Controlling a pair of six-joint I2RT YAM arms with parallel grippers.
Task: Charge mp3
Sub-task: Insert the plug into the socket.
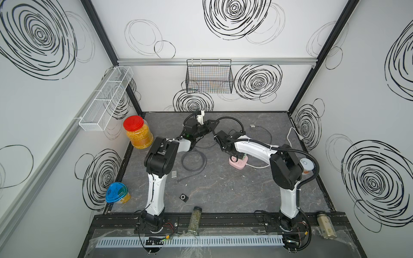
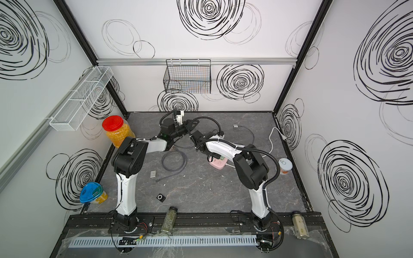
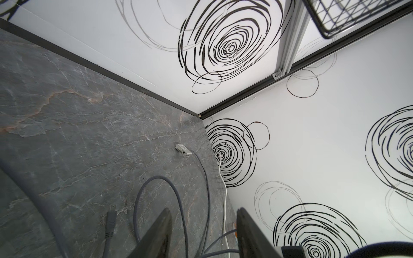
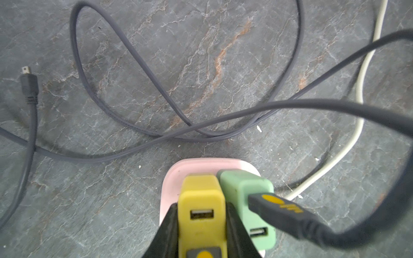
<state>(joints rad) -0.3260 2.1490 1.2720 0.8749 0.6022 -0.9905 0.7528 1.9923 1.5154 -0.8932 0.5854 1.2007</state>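
Yellow plastic fills the right gripper (image 4: 202, 232): its two dark fingers clamp the sides of the yellow charger (image 4: 201, 207), which stands in the pink power strip (image 4: 176, 178) beside a green charger (image 4: 245, 189). One USB port of each charger shows bare. A dark plug (image 4: 279, 210) with a yellow dot sits in the green charger's upper port.

The left gripper (image 3: 201, 236) is raised over the far middle of the table (image 1: 223, 189), jaws apart with nothing between them; only cable and stone show through the gap.

The black mp3 player (image 1: 184, 197) lies flat near the front edge, between the two arm bases and apart from every cable. A silver clip player (image 1: 174, 174) lies just beside the left arm's upright link. A far silver player (image 3: 183, 150) sits near the back right corner with a grey cable (image 3: 201, 174) running up to it.

The grey cable's coil (image 1: 194, 160) and loose loops take up the centre, and a free small plug (image 4: 29, 86) rests on the stone. The strip's white cord (image 4: 357, 111) curves off toward the right wall.

Along the left edge stand a red-lidded jar (image 1: 138, 131) and a blue-lidded tub (image 1: 117, 192); a cup (image 1: 307, 165) stands at the right edge. The front middle, around the black player, is the widest open stretch.
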